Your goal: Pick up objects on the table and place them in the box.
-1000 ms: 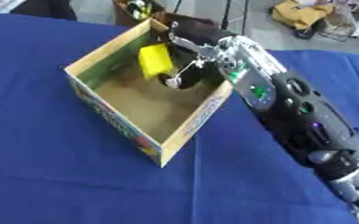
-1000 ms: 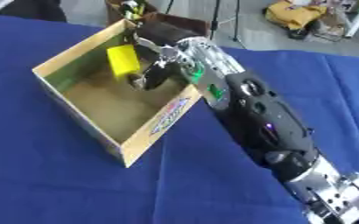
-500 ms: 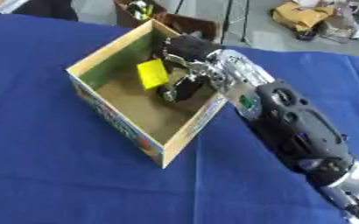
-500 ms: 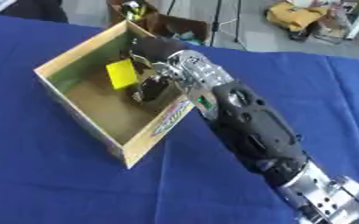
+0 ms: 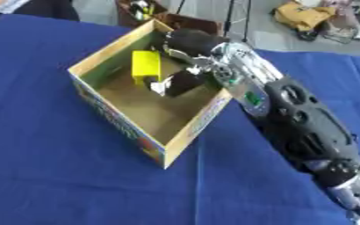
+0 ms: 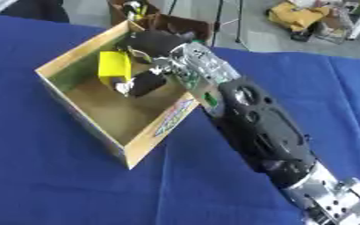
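The right hand reaches into the box, its fingers curled beside the yellow block inside, apparently let go, and no other object shows on the blue surface.

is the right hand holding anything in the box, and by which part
Cannot be told for sure: the right hand reaches into the open cardboard box beside the yellow block, its fingers at the block's right edge, the contact itself hidden.

Yellow block now at the fingertips; right hand shifted.
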